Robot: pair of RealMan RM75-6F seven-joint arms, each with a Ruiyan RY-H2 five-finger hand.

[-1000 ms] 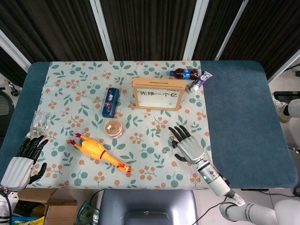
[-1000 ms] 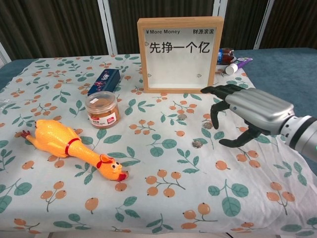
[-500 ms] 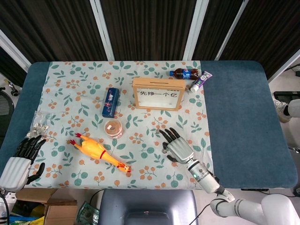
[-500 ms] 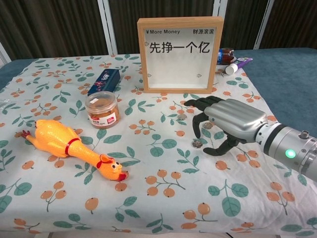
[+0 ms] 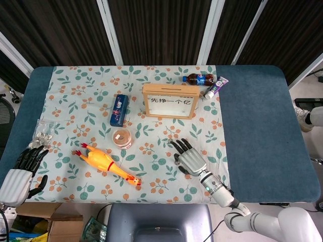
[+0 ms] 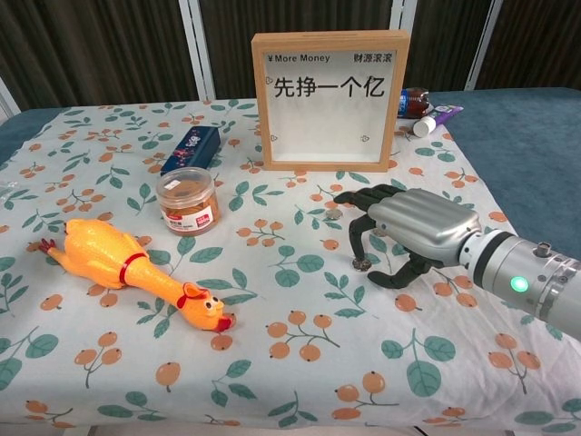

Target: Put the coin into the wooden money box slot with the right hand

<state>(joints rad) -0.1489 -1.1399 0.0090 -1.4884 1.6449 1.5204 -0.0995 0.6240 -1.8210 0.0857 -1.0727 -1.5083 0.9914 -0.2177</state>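
The wooden money box (image 5: pixel 169 101) (image 6: pixel 327 100) stands upright at the back middle of the floral cloth, its slot on the top edge. A small coin (image 6: pixel 360 263) lies on the cloth in front of it, right at the fingertips of my right hand (image 5: pixel 189 158) (image 6: pixel 410 229). That hand arches low over the cloth with fingers spread and curved down, and nothing shows in its grasp. Another coin (image 6: pixel 333 214) lies just beyond the fingers. My left hand (image 5: pixel 20 174) rests open off the table's front left corner.
A rubber chicken (image 5: pixel 106 164) (image 6: pixel 136 272) lies at the front left. A small jar (image 5: pixel 122 137) and a blue box (image 5: pixel 119 109) sit left of the money box. A cola bottle (image 5: pixel 199 79) and a tube (image 5: pixel 216 87) lie behind it. A coin bag (image 5: pixel 43 132) sits far left.
My right hand has moved left and down toward the cloth, its fingers now curved over the coins. The left hand has barely shifted.
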